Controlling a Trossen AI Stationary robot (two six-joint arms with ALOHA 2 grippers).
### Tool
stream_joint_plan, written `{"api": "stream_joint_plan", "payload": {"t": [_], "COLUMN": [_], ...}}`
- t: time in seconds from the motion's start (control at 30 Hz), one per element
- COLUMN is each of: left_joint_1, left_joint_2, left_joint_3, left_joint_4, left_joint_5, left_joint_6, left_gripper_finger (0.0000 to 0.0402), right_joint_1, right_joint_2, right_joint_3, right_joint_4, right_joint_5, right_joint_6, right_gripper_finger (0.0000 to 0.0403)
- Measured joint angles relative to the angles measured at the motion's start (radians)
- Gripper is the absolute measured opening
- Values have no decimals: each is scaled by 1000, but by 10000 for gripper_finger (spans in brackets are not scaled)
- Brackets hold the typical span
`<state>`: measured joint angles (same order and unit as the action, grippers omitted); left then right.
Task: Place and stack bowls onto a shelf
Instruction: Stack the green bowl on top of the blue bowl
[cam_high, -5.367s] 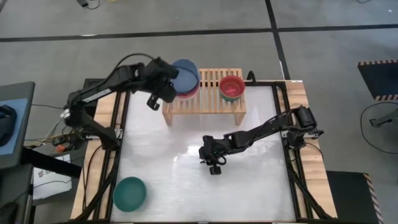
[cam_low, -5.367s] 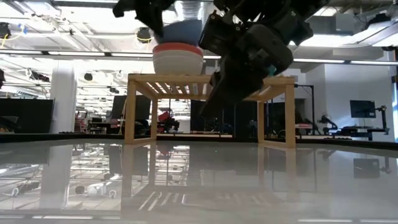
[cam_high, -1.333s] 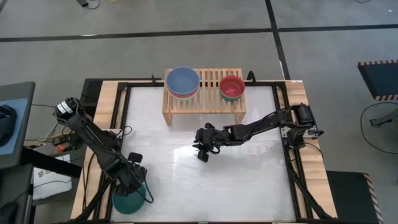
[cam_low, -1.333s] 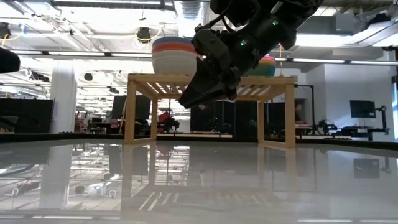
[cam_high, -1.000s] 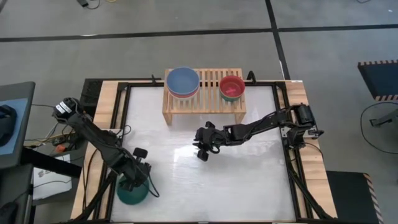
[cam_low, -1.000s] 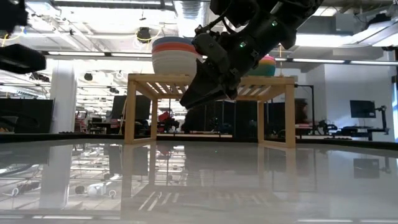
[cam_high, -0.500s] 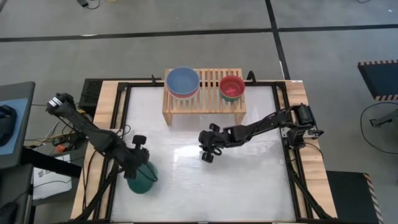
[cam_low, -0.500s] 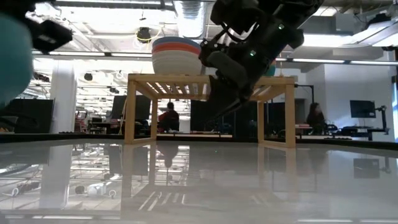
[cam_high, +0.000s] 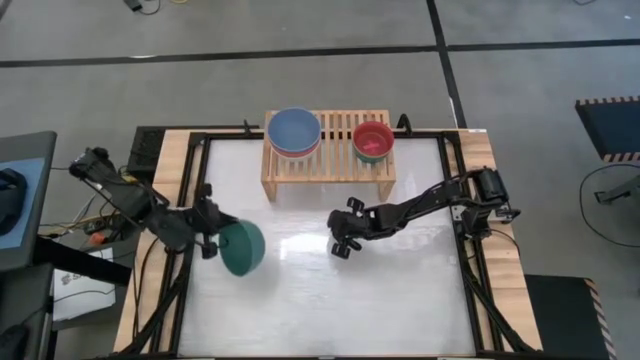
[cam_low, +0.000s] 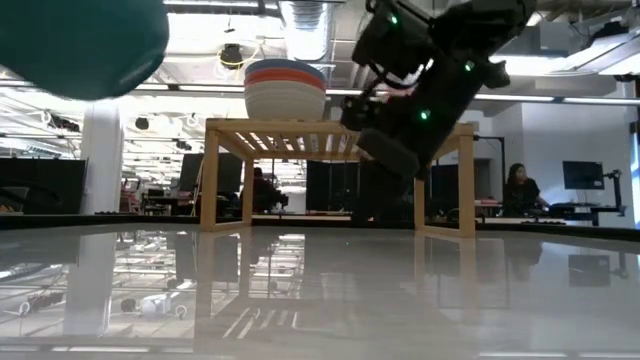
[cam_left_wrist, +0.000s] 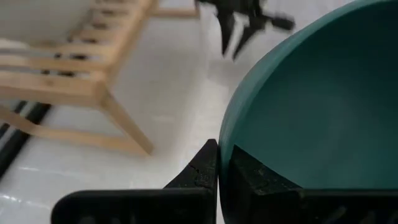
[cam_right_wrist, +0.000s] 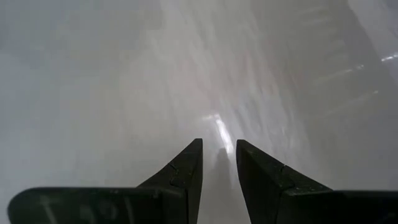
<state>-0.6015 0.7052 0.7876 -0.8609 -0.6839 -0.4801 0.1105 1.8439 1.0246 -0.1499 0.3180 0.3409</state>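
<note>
My left gripper (cam_high: 213, 240) is shut on the teal bowl (cam_high: 241, 248), which is in the air over the table's left half. The bowl fills the right part of the left wrist view (cam_left_wrist: 323, 112) and its underside shows at the low view's top left (cam_low: 80, 40). The light-wood shelf (cam_high: 330, 165) stands at the far edge. On its slats sit a stack topped by the slate blue bowl (cam_high: 294, 130) and a red-rimmed bowl with pink inside (cam_high: 373, 140). My right gripper (cam_high: 345, 243) hovers over the table's middle, fingers nearly together (cam_right_wrist: 219, 152), holding nothing. My left gripper pinches the teal bowl's rim (cam_left_wrist: 225, 146), one finger (cam_left_wrist: 202, 171) outside the wall and the other (cam_left_wrist: 255, 177) inside. The fingers slant down from the table's left. The bowl is lifted clear of the table and tilted.
The white tabletop (cam_high: 330, 300) has free room in front of the shelf. A black frame rail (cam_high: 200, 170) runs along the table's sides. My right arm (cam_high: 420, 208) reaches in from the right edge. People sit in the room behind (cam_low: 520, 190).
My left gripper has lifted the teal bowl off the near left corner and carried it up and toward the far edge and the middle, and the bowl has tipped. My right gripper has drifted a little toward the far edge.
</note>
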Motion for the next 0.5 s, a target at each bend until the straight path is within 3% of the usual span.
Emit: {"api": "stream_joint_plan", "payload": {"t": [0.23, 0.5], "left_joint_1": [107, 332], "left_joint_2": [4, 66], "left_joint_3": [164, 432], "left_joint_4": [5, 12], "left_joint_5": [-105, -228], "left_joint_6": [26, 225], "left_gripper_finger": [0, 0], "right_joint_1": [-17, -6], "right_joint_2": [0, 0], "right_joint_3": [-37, -37], "right_joint_4": [53, 115], "right_joint_5": [-16, -39], "right_joint_6": [29, 17], "right_gripper_finger": [123, 123]}}
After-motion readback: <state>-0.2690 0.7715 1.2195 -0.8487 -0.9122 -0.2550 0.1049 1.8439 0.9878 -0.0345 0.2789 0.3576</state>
